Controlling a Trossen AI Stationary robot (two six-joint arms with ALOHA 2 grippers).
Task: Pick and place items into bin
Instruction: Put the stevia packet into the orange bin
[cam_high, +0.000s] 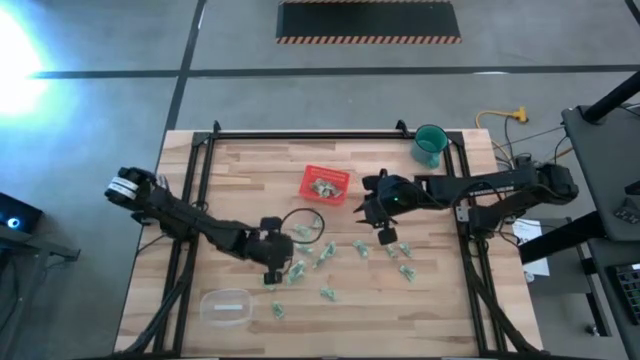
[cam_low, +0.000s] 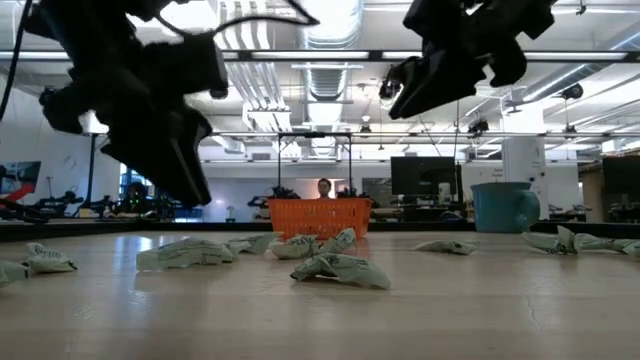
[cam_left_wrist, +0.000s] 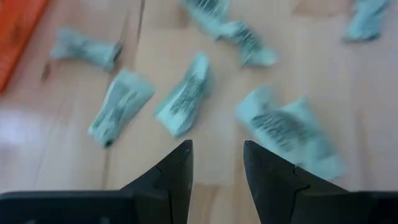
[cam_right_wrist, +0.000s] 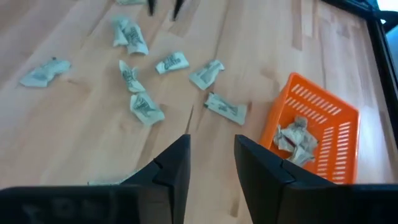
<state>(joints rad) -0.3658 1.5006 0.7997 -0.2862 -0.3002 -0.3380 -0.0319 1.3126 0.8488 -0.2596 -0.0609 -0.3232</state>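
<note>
Several small pale-green crumpled items (cam_high: 322, 255) lie scattered on the wooden table, seen up close in the left wrist view (cam_left_wrist: 186, 96) and the right wrist view (cam_right_wrist: 146, 107). The red bin (cam_high: 326, 183) stands at the table's far middle with a few items (cam_right_wrist: 297, 138) inside it. My left gripper (cam_high: 280, 260) hovers open just above the items near the table's middle, nothing between its fingers (cam_left_wrist: 180, 165). My right gripper (cam_high: 366, 206) hangs open, higher up, beside the bin's right side, holding nothing (cam_right_wrist: 211, 152).
A teal cup (cam_high: 430, 143) stands at the far right corner and a clear plastic container (cam_high: 225, 305) at the near left. A thin black cable arches in the air at my left gripper. A person (cam_low: 323, 187) shows far behind the table.
</note>
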